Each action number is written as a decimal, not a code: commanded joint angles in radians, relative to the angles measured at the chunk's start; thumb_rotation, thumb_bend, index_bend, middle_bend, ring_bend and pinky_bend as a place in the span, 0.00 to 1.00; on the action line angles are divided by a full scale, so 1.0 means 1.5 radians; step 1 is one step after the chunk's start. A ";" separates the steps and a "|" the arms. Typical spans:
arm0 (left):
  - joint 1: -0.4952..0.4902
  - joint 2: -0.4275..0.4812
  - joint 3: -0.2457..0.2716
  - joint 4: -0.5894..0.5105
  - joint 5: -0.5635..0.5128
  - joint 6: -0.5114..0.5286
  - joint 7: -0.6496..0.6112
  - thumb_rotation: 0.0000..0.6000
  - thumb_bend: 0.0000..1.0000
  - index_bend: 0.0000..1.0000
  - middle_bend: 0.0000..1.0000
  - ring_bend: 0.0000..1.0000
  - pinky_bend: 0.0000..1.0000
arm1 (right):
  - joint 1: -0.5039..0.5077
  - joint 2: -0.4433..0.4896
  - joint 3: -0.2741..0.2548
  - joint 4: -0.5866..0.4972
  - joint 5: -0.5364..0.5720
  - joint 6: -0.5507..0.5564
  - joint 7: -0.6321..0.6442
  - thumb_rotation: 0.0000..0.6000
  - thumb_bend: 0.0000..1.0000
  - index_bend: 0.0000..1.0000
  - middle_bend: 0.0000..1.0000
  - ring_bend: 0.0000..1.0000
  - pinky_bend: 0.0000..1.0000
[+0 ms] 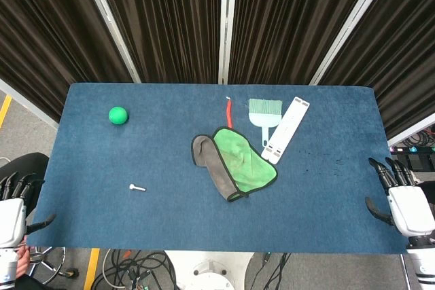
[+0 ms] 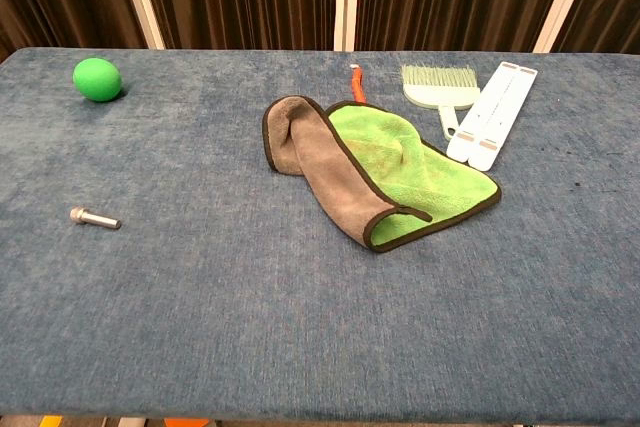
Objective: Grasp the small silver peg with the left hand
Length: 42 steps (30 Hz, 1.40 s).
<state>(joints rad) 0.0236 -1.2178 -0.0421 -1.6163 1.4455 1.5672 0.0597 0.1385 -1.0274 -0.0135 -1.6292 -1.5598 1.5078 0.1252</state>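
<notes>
The small silver peg point(image 1: 137, 187) lies flat on the blue table point(image 1: 136, 140), toward the front left; the chest view shows the peg point(image 2: 94, 217) at the left, head end pointing left. My left hand point(image 1: 15, 208) hangs off the table's left front corner with its fingers apart, holding nothing, well left of the peg. At the right front corner my right hand point(image 1: 399, 191) sits beside the table edge, fingers spread and empty. Neither hand appears in the chest view.
A green ball point(image 1: 118, 115) rests at the back left. A green and grey cloth point(image 1: 234, 162) lies folded in the middle. Behind it are a thin red tool point(image 1: 229, 111), a pale green brush point(image 1: 264, 115) and a white flat strip point(image 1: 285, 129). Dark curtains stand behind the table.
</notes>
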 commanded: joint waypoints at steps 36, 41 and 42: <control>-0.269 -0.090 -0.037 -0.017 -0.044 -0.322 0.199 1.00 0.11 0.38 0.17 0.00 0.00 | -0.010 0.005 0.034 0.015 -0.009 -0.003 0.026 1.00 0.27 0.02 0.16 0.02 0.04; -0.273 -0.139 -0.022 -0.007 -0.083 -0.315 0.312 1.00 0.12 0.40 0.17 0.00 0.00 | -0.006 -0.001 0.035 0.023 -0.005 -0.015 0.034 1.00 0.27 0.02 0.16 0.02 0.04; -0.274 -0.146 -0.020 -0.006 -0.089 -0.315 0.325 1.00 0.12 0.40 0.17 0.00 0.00 | -0.006 -0.002 0.036 0.025 -0.004 -0.017 0.036 1.00 0.27 0.02 0.16 0.02 0.04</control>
<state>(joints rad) -0.3751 -1.3901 -0.0887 -1.6382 1.3539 1.1002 0.4798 0.1291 -1.0298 0.0394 -1.5923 -1.5668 1.4840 0.1786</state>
